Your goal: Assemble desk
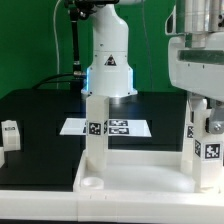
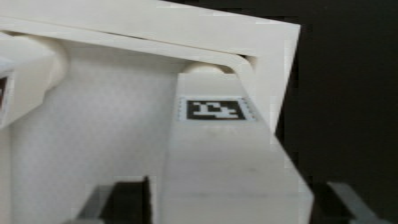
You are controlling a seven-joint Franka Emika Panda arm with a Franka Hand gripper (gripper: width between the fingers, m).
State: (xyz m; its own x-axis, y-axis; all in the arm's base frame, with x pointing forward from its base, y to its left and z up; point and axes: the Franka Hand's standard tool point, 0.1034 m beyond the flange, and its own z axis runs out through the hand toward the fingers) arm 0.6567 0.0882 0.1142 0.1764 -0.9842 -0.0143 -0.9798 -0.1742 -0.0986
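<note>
1. Nearest the exterior camera lies the large white plastic tray-like tabletop (image 1: 140,172) with a raised rim, flat on the black worktop (image 1: 40,110).
2. A round socket (image 1: 90,183) shows in the tabletop's near corner on the exterior view's left.
3. Just behind that socket, a white square post leg (image 1: 95,135) stands upright in the tabletop, with a black-and-white tag on its face.
4. A second white square post leg (image 1: 203,145) stands upright at the tabletop's end on the exterior view's right. It also bears a tag.
5. The gripper (image 1: 203,112) hangs over this second leg. In the wrist view its dark fingers (image 2: 125,200) are closed on either side of the tagged post (image 2: 222,150), gripping it.
6. Beyond the tabletop's far rim, the thin flat white marker board (image 1: 105,127) lies on the worktop.
7. Well off the tabletop on the exterior view's left, a third white leg (image 1: 10,133) lies loose.
</note>
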